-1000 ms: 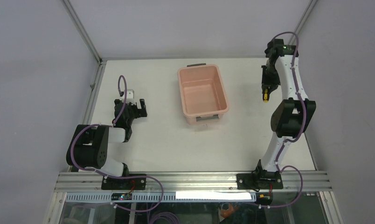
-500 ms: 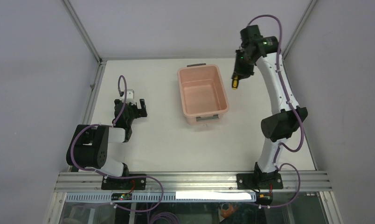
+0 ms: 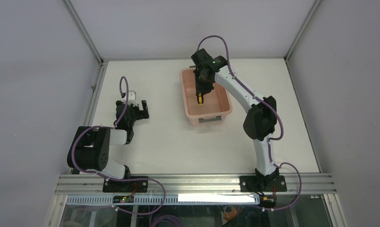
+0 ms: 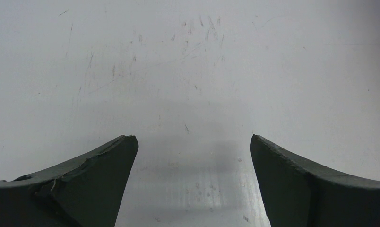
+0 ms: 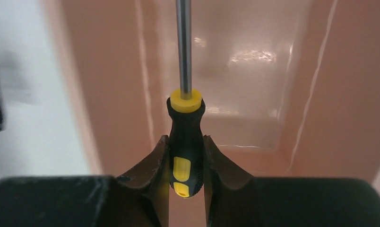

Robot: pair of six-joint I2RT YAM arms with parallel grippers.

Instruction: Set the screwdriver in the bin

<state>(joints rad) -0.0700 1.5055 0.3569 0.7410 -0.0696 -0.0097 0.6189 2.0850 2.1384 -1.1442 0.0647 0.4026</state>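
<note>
White table (image 3: 169, 142) | right tool (image 5: 185, 142) pinching screwdriver (image 5: 185, 124) (by its handle) over bin (image 3: 192, 117) | left tool (image 4: 193, 138) spread

The bench (image 3: 169, 142) is a plain white top, and seen close up its surface carries a scatter of fine scratches (image 4: 193, 47) and small dark specks. Pale grey walls (image 3: 32, 71) close it in on three sides, with slim metal posts (image 3: 84, 30) slanting up from the two far corners. A ribbed aluminium rail (image 3: 197, 182) runs along the near edge. Below that rail sits a slotted grey strip (image 3: 89, 200), a small circuit board (image 3: 124, 198) and a bright white light bar (image 3: 216, 198). Lower down, behind glass, something orange (image 3: 230, 213) shows, too dim to make out.
</note>
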